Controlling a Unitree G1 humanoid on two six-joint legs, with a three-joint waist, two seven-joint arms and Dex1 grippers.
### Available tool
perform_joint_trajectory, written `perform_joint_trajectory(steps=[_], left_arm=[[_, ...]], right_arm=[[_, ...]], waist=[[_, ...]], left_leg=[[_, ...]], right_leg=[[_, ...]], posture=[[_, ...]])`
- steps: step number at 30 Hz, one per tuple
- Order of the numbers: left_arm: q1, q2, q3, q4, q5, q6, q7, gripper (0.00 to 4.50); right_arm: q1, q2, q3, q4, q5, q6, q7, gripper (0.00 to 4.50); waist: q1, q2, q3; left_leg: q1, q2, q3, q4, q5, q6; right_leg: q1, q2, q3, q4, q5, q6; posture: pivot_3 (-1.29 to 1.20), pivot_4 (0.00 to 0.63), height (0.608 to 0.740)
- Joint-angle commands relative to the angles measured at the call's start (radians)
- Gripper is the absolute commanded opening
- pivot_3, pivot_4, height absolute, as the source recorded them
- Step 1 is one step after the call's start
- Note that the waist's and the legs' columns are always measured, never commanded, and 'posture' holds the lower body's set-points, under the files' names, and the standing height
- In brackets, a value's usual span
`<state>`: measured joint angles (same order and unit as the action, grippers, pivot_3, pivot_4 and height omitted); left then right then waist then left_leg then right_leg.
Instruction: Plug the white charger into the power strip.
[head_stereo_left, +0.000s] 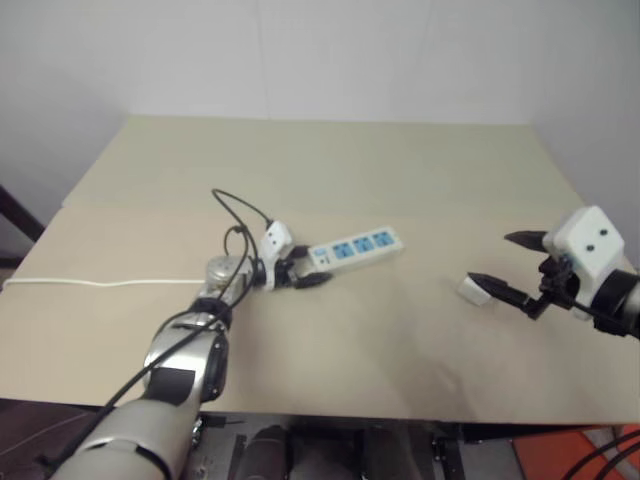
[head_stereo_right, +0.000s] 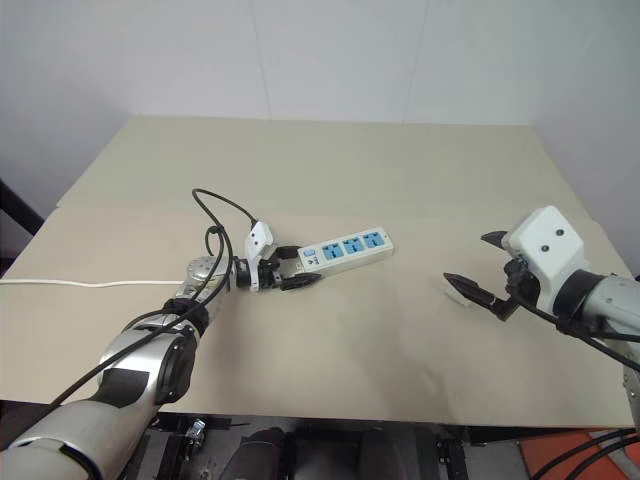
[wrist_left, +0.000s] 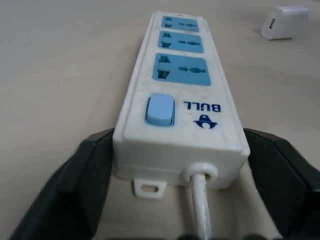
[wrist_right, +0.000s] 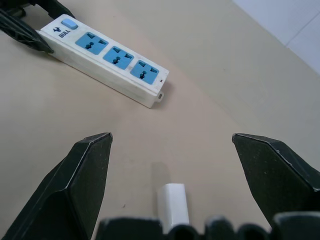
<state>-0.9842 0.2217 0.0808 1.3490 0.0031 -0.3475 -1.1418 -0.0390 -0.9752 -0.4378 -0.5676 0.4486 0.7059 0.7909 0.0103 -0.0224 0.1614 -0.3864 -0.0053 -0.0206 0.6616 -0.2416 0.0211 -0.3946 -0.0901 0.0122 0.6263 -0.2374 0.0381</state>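
Left gripper (wrist_left: 175, 165): black fingers (wrist_left: 87, 175) closing on both sides of power strip (head_stereo_left: 355, 247) at switch end, cord side; strip at frame centre, flat on table (head_stereo_left: 330, 160), all three blue sockets free.

Right gripper (head_stereo_left: 505, 268): jaws spread wide, holding nothing, hovering at right of frame well above white charger (head_stereo_left: 474, 290).

Charger lying on table, right of centre, well apart from strip.

Progress, as judged: strip being braced; charger not yet grasped, carried or inserted. Most of task left.
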Motion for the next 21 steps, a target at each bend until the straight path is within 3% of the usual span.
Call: perform_joint_trajectory(steps=[1, 6, 15, 21], left_arm=[[-0.013, -0.005, -0.011, -0.005, 0.027, -0.009, -0.008, 3.33], [-0.008, 0.011, -0.019, -0.012, 0.045, -0.037, -0.034, 3.33], [0.074, 0.099, 0.020, -0.130, -0.060, -0.086, -0.295, 3.33], [0.223, 0.102, 0.013, -0.289, -0.114, 0.013, -0.272, 3.33]], right_arm=[[-0.008, -0.017, -0.019, -0.050, 0.016, 0.000, 0.005, 4.50], [0.009, -0.021, 0.007, -0.052, -0.009, -0.003, -0.002, 4.50], [0.039, 0.006, 0.048, -0.085, 0.012, 0.002, -0.002, 4.50], [0.001, 0.003, 0.143, -0.041, 0.002, -0.039, 0.032, 4.50]], waist=[[0.000, 0.000, 0.000], [0.000, 0.000, 0.000], [-0.011, 0.000, 0.000], [-0.016, 0.001, 0.000]], left_leg=[[0.000, 0.000, 0.000, 0.000, 0.000, 0.000], [0.001, 0.000, 0.000, 0.000, 0.000, 0.000], [0.001, 0.001, 0.000, 0.000, 0.000, 0.000], [0.003, 0.002, -0.003, 0.000, 0.000, 0.000]], right_leg=[[0.000, 0.000, 0.000, 0.000, 0.000, 0.000], [0.001, 0.000, 0.000, 0.000, 0.000, 0.000], [0.001, 0.000, 0.000, 0.000, 0.000, 0.000], [0.001, 0.000, 0.001, 0.001, 0.000, 0.000]], posture=[[0.00, 0.150, 0.740], [0.00, 0.150, 0.740], [0.00, 0.150, 0.740], [0.00, 0.150, 0.740]])
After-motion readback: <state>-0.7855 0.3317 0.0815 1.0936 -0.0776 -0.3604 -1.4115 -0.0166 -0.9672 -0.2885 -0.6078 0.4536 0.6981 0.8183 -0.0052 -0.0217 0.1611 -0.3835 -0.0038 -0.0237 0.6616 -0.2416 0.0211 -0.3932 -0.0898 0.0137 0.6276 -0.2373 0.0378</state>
